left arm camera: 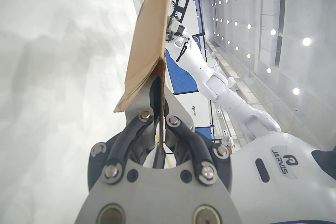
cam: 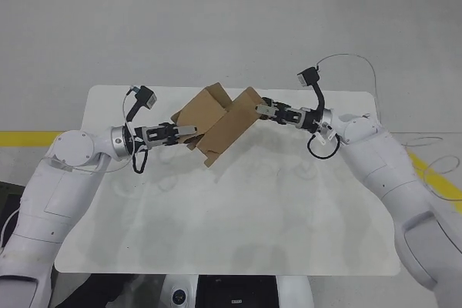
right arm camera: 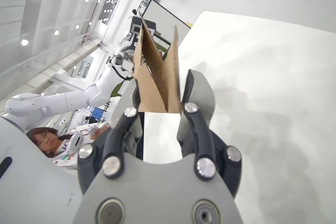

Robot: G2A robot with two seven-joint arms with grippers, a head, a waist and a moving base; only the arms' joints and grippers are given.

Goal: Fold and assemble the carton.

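A brown cardboard carton (cam: 219, 123), partly opened, hangs in the air over the far middle of the white table (cam: 215, 231), held by my left gripper alone. My left gripper (cam: 186, 132) is shut on a thin flap at the carton's left end; the flap (left arm camera: 161, 93) runs edge-on between its fingers. My right gripper (cam: 263, 108) is partly open around the carton's right end. In the right wrist view the carton (right arm camera: 157, 70) has two walls forming a V between that gripper's (right arm camera: 162, 82) fingers, which stand open on both outer sides. The carton's broad panel (left arm camera: 149, 33) rises away from the left gripper (left arm camera: 158, 96).
The table top around and below the carton is bare white. Its far edge (cam: 231, 87) lies just behind the carton. A yellow floor line (cam: 15, 138) runs past the table's left side.
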